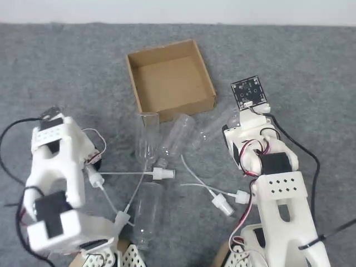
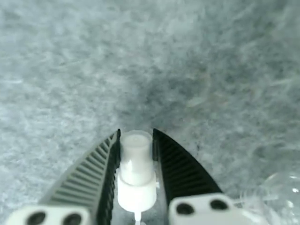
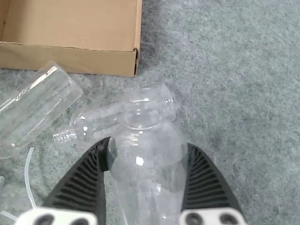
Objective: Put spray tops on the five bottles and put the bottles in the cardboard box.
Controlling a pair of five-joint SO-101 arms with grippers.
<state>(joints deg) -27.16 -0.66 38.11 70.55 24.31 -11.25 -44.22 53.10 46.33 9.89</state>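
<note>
1. Left tool, left wrist view: both ribbed fingers are pressed against a white spray top, one on each side. The top's cap end points away from the wrist, over the grey counter.
2. Right tool, right wrist view: the fingers are clamped on the shoulder of a clear held bottle. Its open neck points away from the wrist, towards the cardboard box.
3. Between the held bottle and the box, a near lying bottle rests on its side just behind the held one. A far lying bottle lies beside it, close to the box's front wall.
4. High view: the box stands open side up at the far middle of the counter, its brown floor showing.
5. High view: a third lying bottle rests just in front of the box. A fourth lying bottle lies well apart from the box, near the arms' bases.
6. High view, loose tops, each with a thin dip tube:
   - a middle top between the third and fourth lying bottles;
   - a paired top and its neighbour top, both beside the right arm;
   - a low top just beside the fourth lying bottle.
</note>
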